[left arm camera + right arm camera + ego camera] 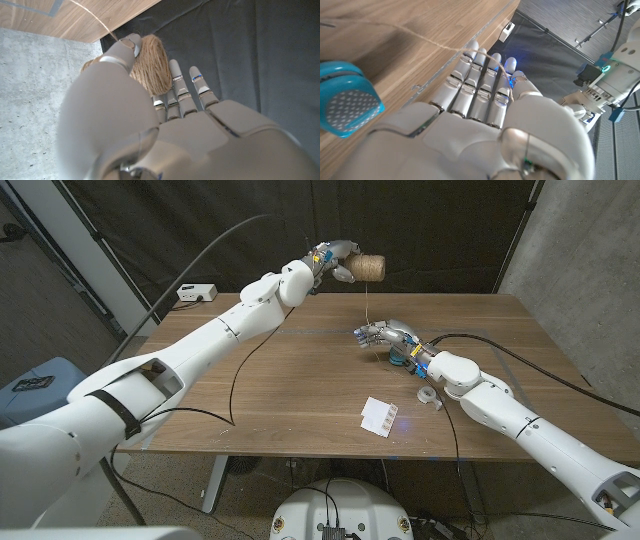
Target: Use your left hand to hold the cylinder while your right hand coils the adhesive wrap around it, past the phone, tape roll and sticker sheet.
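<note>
My left hand (335, 260) is raised above the table's far edge and grips a cylinder (372, 268) wound with tan twine. In the left wrist view the fingers of that hand (150, 125) close around the twine-covered cylinder (150, 65). A thin strand (370, 305) drops from the cylinder down to my right hand (385, 338), which hovers low over the table's right middle. In the right wrist view the strand (420, 37) crosses the fingers of my right hand (485, 110) and is caught among them.
A blue block-like object (345, 105) lies on the wooden table (300, 380) just under my right wrist. A small clear roll (430, 395) and a white sticker sheet (380, 417) lie nearer the front. A white box (196, 293) sits at the far left corner.
</note>
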`<action>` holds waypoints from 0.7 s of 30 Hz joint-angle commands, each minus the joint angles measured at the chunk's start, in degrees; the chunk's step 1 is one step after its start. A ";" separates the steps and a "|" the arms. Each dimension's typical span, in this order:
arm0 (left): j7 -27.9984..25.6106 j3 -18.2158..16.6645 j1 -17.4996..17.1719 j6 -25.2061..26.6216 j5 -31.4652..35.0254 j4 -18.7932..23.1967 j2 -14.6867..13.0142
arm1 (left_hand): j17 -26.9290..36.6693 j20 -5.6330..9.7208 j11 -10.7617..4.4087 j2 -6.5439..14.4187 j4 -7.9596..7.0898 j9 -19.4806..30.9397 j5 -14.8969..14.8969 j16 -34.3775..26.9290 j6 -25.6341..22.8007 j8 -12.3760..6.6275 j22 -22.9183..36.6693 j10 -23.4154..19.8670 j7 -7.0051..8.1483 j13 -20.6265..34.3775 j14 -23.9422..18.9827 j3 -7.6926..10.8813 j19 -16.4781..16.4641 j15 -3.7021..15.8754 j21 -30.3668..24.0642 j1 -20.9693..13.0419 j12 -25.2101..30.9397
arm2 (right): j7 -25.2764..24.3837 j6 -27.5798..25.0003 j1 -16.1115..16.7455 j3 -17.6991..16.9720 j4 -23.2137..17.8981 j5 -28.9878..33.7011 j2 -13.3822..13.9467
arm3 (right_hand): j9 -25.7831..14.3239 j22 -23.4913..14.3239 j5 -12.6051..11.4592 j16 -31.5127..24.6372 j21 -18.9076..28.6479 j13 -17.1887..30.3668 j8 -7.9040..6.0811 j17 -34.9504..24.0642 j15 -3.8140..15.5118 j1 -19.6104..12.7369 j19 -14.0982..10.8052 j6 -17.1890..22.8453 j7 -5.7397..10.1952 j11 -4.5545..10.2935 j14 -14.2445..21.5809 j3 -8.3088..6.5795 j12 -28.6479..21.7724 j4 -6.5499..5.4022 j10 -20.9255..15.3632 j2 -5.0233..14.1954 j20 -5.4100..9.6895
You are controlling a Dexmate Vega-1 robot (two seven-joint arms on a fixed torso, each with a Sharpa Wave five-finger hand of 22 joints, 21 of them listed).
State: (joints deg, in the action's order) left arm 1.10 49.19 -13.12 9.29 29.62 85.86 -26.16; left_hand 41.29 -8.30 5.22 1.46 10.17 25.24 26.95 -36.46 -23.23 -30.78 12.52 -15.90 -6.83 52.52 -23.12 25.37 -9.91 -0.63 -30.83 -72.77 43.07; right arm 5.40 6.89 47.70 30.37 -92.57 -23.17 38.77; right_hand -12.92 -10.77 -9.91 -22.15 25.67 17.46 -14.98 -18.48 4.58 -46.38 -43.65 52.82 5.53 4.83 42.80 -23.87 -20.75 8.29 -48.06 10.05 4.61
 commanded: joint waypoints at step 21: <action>-4.11 2.33 -2.46 11.75 2.15 4.30 2.12 | 0.97 -0.71 -3.83 3.50 -0.52 1.12 0.95 -1.03 -7.38 -17.59 0.29 -6.20 1.76 1.66 -0.10 0.10 0.37 -1.52 -0.80 -2.97 0.72 | 2.30 3.13 1.98 -0.17 -4.82 -0.51 1.08 | -0.14 -0.13 -0.03 0.20 0.48 0.25 0.44 -0.32 7.91 -0.49 0.15 0.64 -0.04 -0.07 0.73 -0.13 0.24 -0.38 -0.63 0.00 5.18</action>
State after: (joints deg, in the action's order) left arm -1.86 50.95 -14.69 18.10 31.37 88.67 -24.36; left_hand 42.09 -8.70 5.22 1.46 10.18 25.24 27.56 -37.11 -23.24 -30.78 12.67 -15.90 -6.83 52.51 -23.12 25.37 -9.51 -1.86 -31.19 -72.77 43.56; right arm 7.38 9.41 48.72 30.50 -95.92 -23.49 39.32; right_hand -12.91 -10.77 -9.91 -22.15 25.67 17.46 -14.59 -18.48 4.48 -46.38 -43.65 53.01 5.72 4.70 42.90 -23.87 -20.53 8.29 -48.19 10.05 4.61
